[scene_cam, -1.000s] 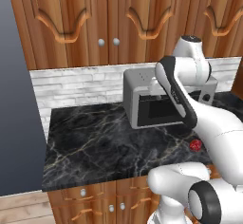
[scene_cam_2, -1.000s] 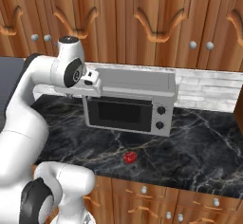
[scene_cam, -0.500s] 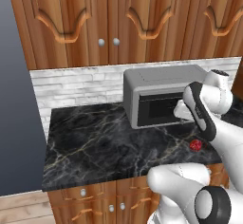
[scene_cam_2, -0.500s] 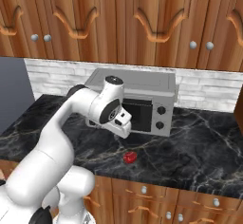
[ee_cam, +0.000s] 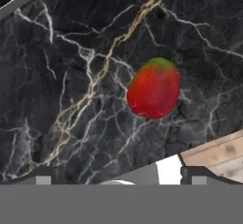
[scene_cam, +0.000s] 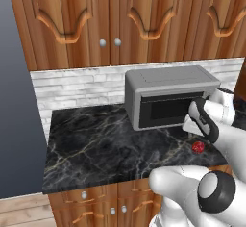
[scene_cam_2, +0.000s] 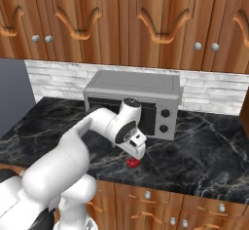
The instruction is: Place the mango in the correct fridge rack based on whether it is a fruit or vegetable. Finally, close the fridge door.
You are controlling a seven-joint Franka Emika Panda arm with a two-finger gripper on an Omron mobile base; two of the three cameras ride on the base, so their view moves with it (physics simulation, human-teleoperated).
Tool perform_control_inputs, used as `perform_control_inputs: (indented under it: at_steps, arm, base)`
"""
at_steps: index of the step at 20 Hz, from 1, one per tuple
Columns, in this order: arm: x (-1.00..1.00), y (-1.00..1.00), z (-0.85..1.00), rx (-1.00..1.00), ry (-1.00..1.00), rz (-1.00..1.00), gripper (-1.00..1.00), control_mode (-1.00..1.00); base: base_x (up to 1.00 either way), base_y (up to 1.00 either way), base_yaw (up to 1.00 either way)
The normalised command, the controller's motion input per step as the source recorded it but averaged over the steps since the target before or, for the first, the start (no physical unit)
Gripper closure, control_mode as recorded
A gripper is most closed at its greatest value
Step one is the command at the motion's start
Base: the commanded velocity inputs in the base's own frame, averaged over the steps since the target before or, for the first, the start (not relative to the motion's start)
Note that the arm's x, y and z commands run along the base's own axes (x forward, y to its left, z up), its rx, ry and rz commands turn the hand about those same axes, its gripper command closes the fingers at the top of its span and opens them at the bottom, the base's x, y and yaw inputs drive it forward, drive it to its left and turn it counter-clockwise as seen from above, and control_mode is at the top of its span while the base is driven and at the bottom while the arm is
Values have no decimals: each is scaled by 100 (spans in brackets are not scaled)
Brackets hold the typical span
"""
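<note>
Claw [scene_cam_2: 138, 152] hangs low over the front part of the dark marble surface [scene_cam: 96, 149], pointing down, its two small dark tips barely showing at the bottom of the hand view, set wide apart and spread, nothing between them. Directly under the claw and just ahead of it lies the mango [ee_cam: 154, 94], resting on the surface, apart from both tips; red body, green patch at one end. In the right base view the mango [scene_cam_2: 133, 162] peeks out just beneath the claw, close to the front edge of the surface; in the left base view the mango [scene_cam: 197, 147] sits beside the arm's wrist. A strip of light wooden floor [ee_cam: 218, 154] shows past the surface edge in the hand view. Behind the claw, further back on the surface, stands a grey microwave [scene_cam_2: 138, 101], door shut, two knobs on its right panel. Beyond it, a white brick wall strip [scene_cam: 77, 86], then wooden upper cabinets [scene_cam: 120, 19] with round silver knobs. Wooden drawers [scene_cam_2: 160, 200] run below the surface front.
</note>
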Motion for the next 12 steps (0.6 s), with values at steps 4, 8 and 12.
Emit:
perform_control_inputs:
  at_steps: [4,8,12]
  arm:
    - [10,-30,-46,2,0,0,-100,-100]
    - [21,-39,-32,6,0,0,-100,-100]
    - [33,-15,-31,3,2,0,-100,-100]
  base:
    - [0,0,0]
    - [0,0,0]
    - [0,0,0]
